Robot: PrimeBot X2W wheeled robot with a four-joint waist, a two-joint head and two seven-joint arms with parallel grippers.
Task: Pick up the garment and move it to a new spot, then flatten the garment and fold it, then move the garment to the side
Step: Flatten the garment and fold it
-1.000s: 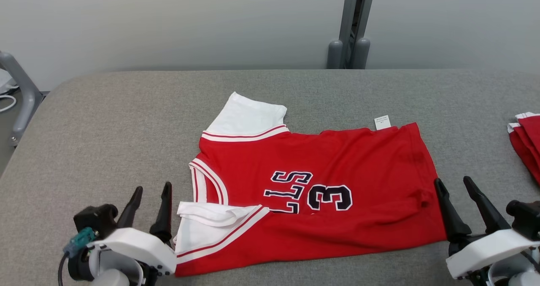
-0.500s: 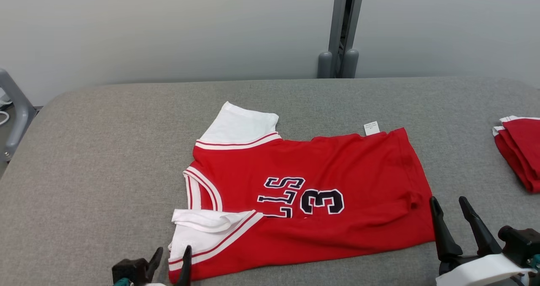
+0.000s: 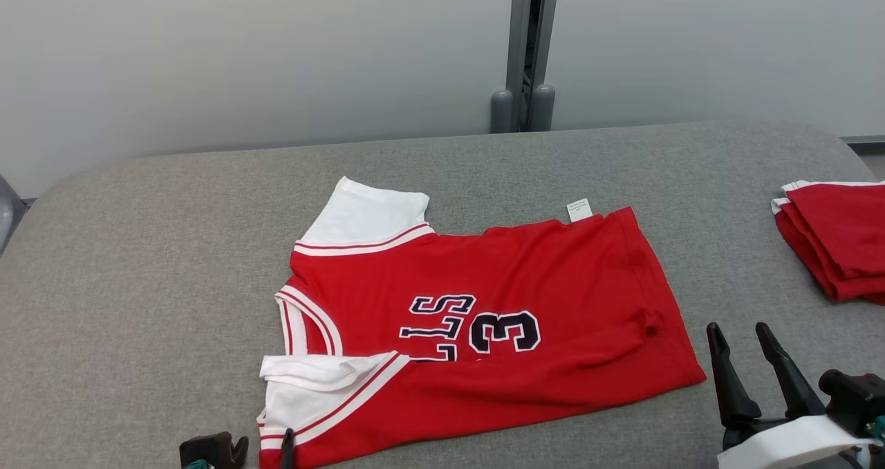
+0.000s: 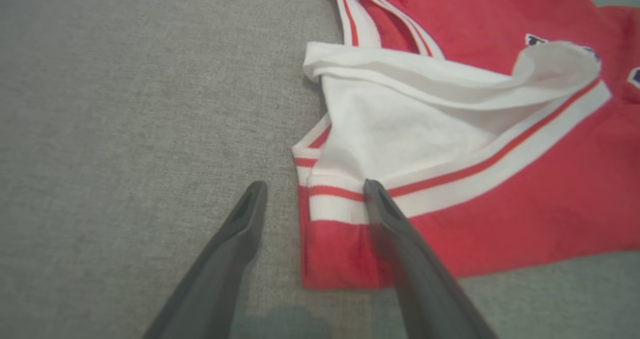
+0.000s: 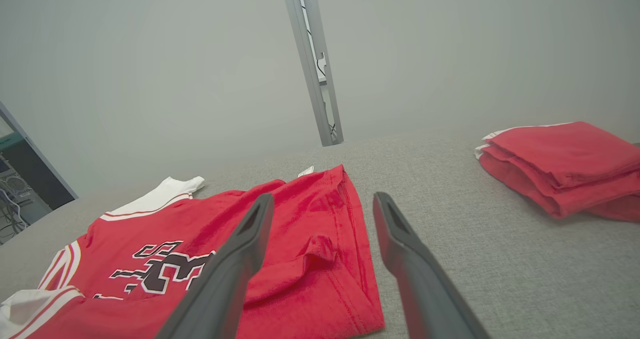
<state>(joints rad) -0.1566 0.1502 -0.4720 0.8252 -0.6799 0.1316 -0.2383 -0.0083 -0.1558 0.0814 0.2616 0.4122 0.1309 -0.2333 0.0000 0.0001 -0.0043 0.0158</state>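
The garment [image 3: 484, 330] is a red jersey with white sleeves and dark lettering, lying partly folded over lengthwise on the grey padded table [image 3: 159, 247]. One white sleeve is folded over near its front left corner [image 4: 400, 129]. My left gripper [image 3: 265, 448] stands open at that corner; in the left wrist view one finger rests over the striped hem [image 4: 340, 199] and the other on bare table. My right gripper [image 3: 738, 334] is open just off the jersey's right hem [image 5: 350, 239], holding nothing.
A stack of folded red garments [image 3: 836, 241] lies at the table's right edge [image 5: 560, 164]. A grey post [image 3: 523, 47] rises behind the table against a pale wall. Bare table lies to the left and behind the jersey.
The head camera has tilted and turned, so the whole scene slid left and down. My left gripper has dropped toward the picture's bottom edge; both grippers stay open.
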